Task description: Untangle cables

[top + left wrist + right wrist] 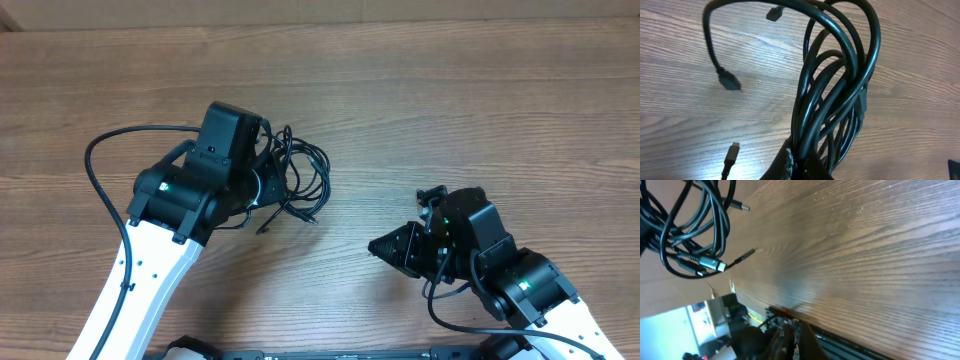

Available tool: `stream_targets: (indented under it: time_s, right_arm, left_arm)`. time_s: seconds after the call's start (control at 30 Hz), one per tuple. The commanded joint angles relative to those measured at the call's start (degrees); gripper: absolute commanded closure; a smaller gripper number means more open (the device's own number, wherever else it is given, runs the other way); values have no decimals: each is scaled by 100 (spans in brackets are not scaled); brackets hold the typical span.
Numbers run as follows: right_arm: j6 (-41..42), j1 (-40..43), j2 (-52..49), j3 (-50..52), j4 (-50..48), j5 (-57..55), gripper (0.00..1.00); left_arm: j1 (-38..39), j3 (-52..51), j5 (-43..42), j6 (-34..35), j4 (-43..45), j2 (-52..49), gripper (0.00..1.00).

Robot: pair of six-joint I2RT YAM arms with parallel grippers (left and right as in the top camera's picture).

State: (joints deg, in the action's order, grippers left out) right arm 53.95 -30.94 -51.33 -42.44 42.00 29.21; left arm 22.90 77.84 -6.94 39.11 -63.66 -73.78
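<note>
The cables (303,176) are a bundle of thin black loops left of the table's middle, with plug ends trailing toward the front. My left gripper (268,186) is shut on the bundle's left side. In the left wrist view the cables (835,85) rise in tangled loops from the pinched fingers of the left gripper (802,167), and loose plugs (729,80) hang over the wood. My right gripper (377,247) is shut and empty, apart from the bundle at the front right. From the right wrist the cables (690,230) hang at top left, far from the shut right gripper (795,341).
A wooden table (480,110) is under the cables. A silver-tipped plug (716,265) sticks out of the bundle. The table's front edge with a black rail (330,353) runs between the two arm bases.
</note>
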Motion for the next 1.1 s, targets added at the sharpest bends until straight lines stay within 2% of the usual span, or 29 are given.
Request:
stream_targets:
  time_s: [0.0, 0.27, 0.5, 0.57, 0.63, 0.83, 0.97, 1.07]
  right_arm:
    - [-35, -28, 20, -70, -42, 271, 96]
    - [-157, -76, 20, -70, -212, 516, 96]
    - [-758, -522, 13, -70, -1069, 540, 96]
    - [-577, -734, -70, -70, -1272, 31, 82]
    - [-557, -894, -190, -70, -1370, -131, 74]
    - [-553, -1274, -793, -70, -1781, -195, 71]
    - [-446, -1600, -1165, -70, -2612, -199, 71]
    - [-448, -1812, -1392, -70, -3307, -236, 65]
  left_arm:
    - [48, 116, -188, 125, 74, 28, 96]
    - [48, 116, 369, 743, -199, 28, 96]
    - [48, 116, 973, 1700, -813, 28, 96]
    - [48, 116, 1054, 2090, -846, 28, 96]
    - [48, 116, 1054, 2374, -785, 28, 96]
    - [48, 114, 1051, 2973, -763, 28, 95]
    - [48, 101, 1075, 3311, -835, 22, 96]
    - [48, 101, 1102, 3580, -881, 4, 95]
